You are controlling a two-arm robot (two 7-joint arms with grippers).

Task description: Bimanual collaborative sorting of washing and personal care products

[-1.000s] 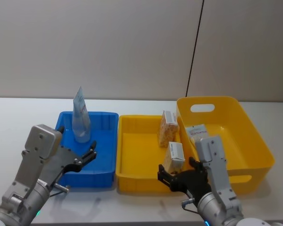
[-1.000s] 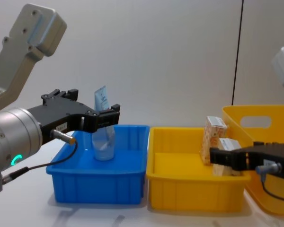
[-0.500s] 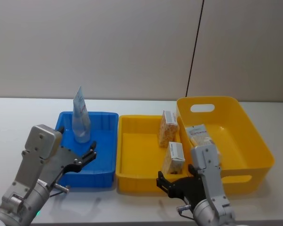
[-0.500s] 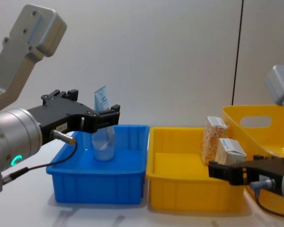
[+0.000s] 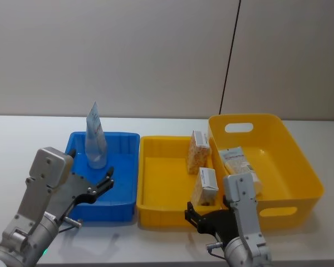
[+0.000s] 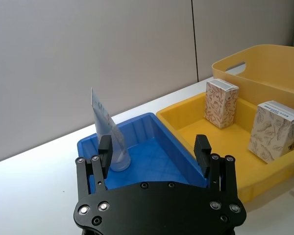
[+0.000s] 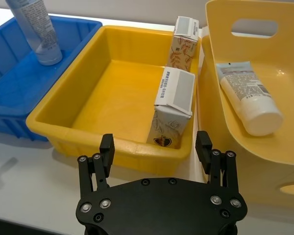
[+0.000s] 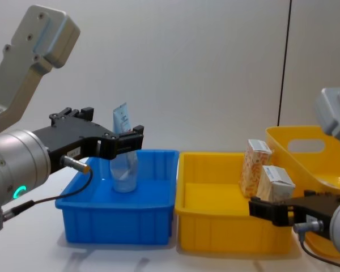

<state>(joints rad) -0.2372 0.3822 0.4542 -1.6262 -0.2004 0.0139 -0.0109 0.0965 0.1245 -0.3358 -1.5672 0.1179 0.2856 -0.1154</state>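
From the head camera: the left gripper [image 5: 107, 179] hangs over the near end of the blue bin [image 5: 125, 192], jaws wide and holding nothing. At the bin's far end a standing tube [image 5: 94, 139] rests cap down, crimped end up. The right gripper [image 5: 207, 214] sits low at the near wall of the yellow tray [image 5: 156, 167], jaws wide and empty too. Along the tray's right side stand the near carton [image 5: 205, 186] and the far carton [image 5: 199, 151]. A lying tube [image 5: 238, 161] rests in the yellow basket [image 5: 289, 144], just right of the tray on the counter [image 5: 22, 139].

Over to the chest camera: the left gripper [image 8: 133, 139] is level with the standing tube's [image 8: 123, 164] upper half, well above the bin's rim. The right gripper [image 8: 263, 209] is near the tray's rim height, in front of the near carton [image 8: 275, 184].

Left wrist camera: spread jaws, with the standing tube [image 6: 105, 120] beyond them, apart from both.

Right wrist camera: spread jaws on the near side of the tray wall, the near carton [image 7: 174, 105] just past it, the lying tube [image 7: 245, 95] cap toward the camera.
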